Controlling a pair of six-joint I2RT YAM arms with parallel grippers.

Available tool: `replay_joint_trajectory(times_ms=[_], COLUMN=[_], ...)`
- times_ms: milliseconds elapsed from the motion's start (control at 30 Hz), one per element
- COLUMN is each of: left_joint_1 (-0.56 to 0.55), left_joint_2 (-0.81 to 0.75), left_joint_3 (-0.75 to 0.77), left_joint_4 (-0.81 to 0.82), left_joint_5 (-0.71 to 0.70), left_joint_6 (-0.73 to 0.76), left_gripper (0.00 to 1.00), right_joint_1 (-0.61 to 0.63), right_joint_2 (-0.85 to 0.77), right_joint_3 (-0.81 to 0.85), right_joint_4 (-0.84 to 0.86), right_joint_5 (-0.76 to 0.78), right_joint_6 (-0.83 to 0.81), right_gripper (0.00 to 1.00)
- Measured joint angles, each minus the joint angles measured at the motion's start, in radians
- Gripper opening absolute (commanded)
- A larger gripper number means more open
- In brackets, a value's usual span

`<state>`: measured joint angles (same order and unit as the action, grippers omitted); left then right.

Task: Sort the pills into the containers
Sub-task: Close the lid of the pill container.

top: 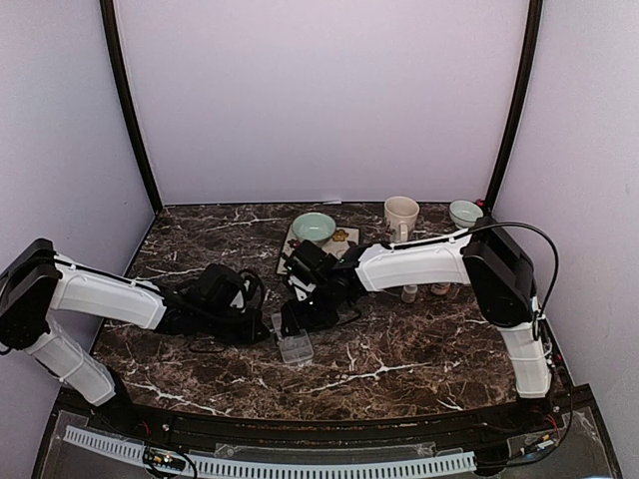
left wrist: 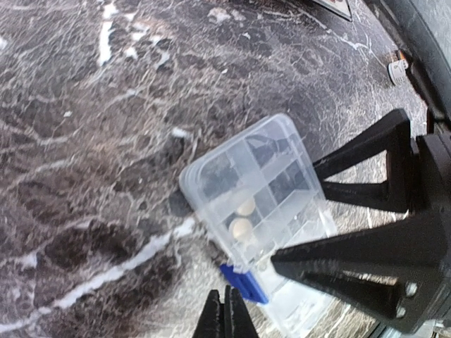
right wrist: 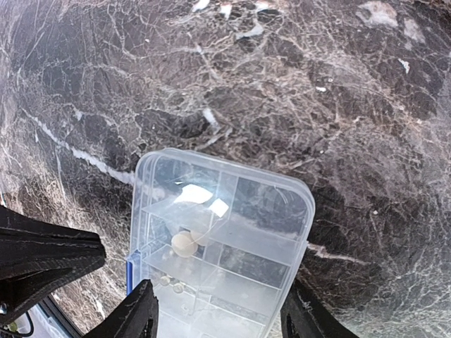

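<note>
**Two pincers crowd one pill box: slip and collision risk**

Position: the clear pill box (right wrist: 232,204) lies flat on the marble counter (top: 419,349), centre-front, between the arms. Its lid appears down. A few whitish pills (right wrist: 184,243) show through it, already inside the compartments (right wrist: 246,260).

Pincer state: the left pincer (left wrist: 225,317) has its fingers pressed together with nothing between them. Its tip sits just beside the blue latch (left wrist: 243,282). The right pincer (right wrist: 220,299) is half closed astride the box, one finger against each side wall, so it appears clamped on it.

Hazards, as judged:
- A shut tip prying at the latch could skid off the smooth plastic and shove the box out of the right pincer's hold.
- If the lid springs open suddenly, the jolt could bounce pills out of their compartments (they are light and loose).
- The two pincers work very near each other, so a small misjudged move could knock them together.

View comparison: the left wrist view shows the latch clearly. Both wrist views show the right pincer's fingers flanking the box. Only the top view shows the mug (top: 401,215), green bowl (top: 314,228) and small bottles (top: 409,292) behind, and it largely hides the box's contents.
</note>
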<state>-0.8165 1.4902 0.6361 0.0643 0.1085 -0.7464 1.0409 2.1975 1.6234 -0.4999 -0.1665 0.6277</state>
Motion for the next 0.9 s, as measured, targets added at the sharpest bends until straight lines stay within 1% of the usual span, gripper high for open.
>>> replay_joint_trajectory(times_ms=[300, 600, 900], left_joint_1=[0.0, 0.0, 0.0], left_joint_2=[-0.015, 0.079, 0.106], left_joint_3=[-0.022, -0.017, 0.007], left_joint_4=[-0.006, 0.04, 0.045], left_joint_5=[0.06, 0.119, 0.12], left_joint_6=[-0.002, -0.003, -0.018], left_gripper=[0.0, 0.0, 0.0], right_joint_1=[0.0, 0.0, -0.001], right_joint_2=[0.003, 0.006, 0.007], right_joint_3=[0.006, 0.009, 0.007], right_joint_4=[-0.004, 0.003, 0.011], right_joint_5=[-0.002, -0.005, -0.009], right_joint_6=[-0.003, -0.006, -0.007], right_gripper=[0.59, 0.59, 0.59])
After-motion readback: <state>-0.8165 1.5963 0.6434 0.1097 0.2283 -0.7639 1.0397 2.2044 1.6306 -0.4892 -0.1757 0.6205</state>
